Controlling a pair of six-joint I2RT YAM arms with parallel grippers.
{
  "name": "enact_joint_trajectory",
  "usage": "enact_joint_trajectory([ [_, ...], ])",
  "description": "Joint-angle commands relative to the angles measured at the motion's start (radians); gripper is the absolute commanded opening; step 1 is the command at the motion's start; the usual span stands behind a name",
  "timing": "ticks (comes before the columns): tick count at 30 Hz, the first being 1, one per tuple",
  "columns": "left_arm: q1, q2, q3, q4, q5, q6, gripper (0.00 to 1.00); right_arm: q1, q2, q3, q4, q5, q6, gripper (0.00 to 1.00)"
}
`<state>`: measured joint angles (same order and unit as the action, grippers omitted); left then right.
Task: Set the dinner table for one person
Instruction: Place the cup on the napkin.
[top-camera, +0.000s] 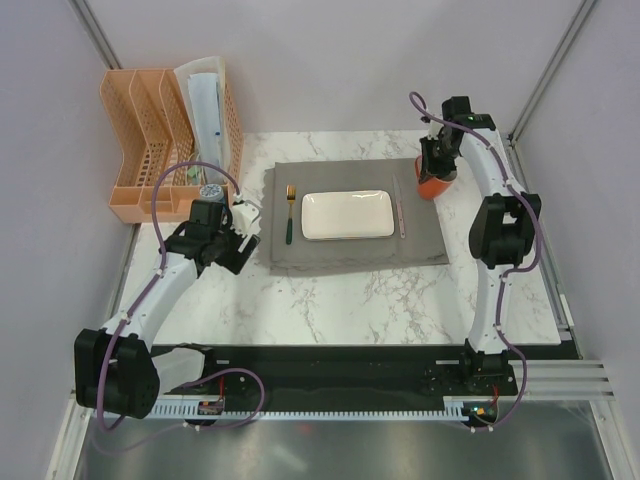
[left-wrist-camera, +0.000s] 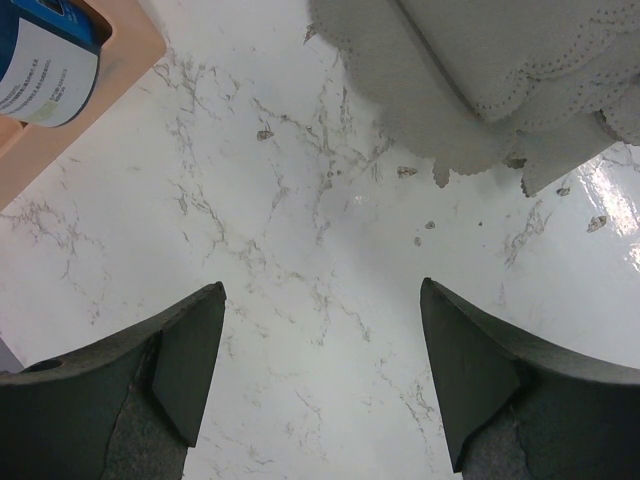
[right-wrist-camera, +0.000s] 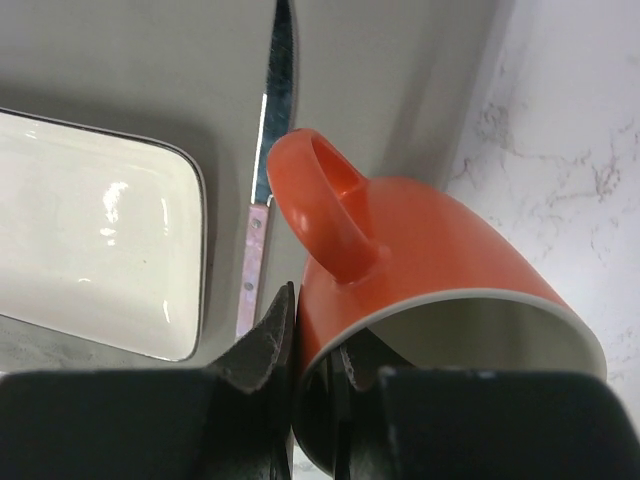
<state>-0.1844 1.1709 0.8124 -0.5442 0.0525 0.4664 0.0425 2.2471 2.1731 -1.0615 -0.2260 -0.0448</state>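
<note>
On the white marble dinner table (top-camera: 330, 300) lies a grey placemat (top-camera: 350, 255) bearing a white rectangular plate (top-camera: 347, 215). A green-handled fork (top-camera: 290, 215) lies left of the plate and a pink-handled knife (top-camera: 400, 210) right of it. My right gripper (top-camera: 437, 172) is shut on the rim of an orange mug (top-camera: 436, 186) at the placemat's far right corner. In the right wrist view, one fingertip (right-wrist-camera: 275, 320) presses the outside of the mug (right-wrist-camera: 440, 240) and the other sits inside. My left gripper (top-camera: 243, 228) stands open over bare marble (left-wrist-camera: 300, 200), just left of the placemat's scalloped edge (left-wrist-camera: 480, 90).
A peach slotted file rack (top-camera: 150, 140) with a white holder (top-camera: 205, 100) stands at the back left, and a blue-labelled can (left-wrist-camera: 40, 50) sits in its front. Purple-grey walls close in on three sides. The knife (right-wrist-camera: 270, 130) lies right beside the mug's handle.
</note>
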Motion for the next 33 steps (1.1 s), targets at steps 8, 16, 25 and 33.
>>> enact_joint_trajectory([
  [8, 0.005, 0.006, 0.028, 0.009, -0.019, 0.032, 0.85, 0.085, -0.017, 0.028, 0.133, 0.094, 0.003, 0.0],
  [16, 0.005, 0.007, 0.022, 0.004, -0.02, 0.029, 0.85, 0.086, 0.034, 0.047, 0.169, 0.155, -0.018, 0.0],
  [25, 0.005, 0.021, 0.022, 0.004, -0.017, 0.029, 0.85, 0.086, 0.069, 0.024, 0.199, 0.201, -0.046, 0.0],
  [33, 0.005, 0.039, 0.024, 0.003, -0.01, 0.028, 0.85, 0.083, 0.117, -0.009, 0.221, 0.212, -0.059, 0.0],
])
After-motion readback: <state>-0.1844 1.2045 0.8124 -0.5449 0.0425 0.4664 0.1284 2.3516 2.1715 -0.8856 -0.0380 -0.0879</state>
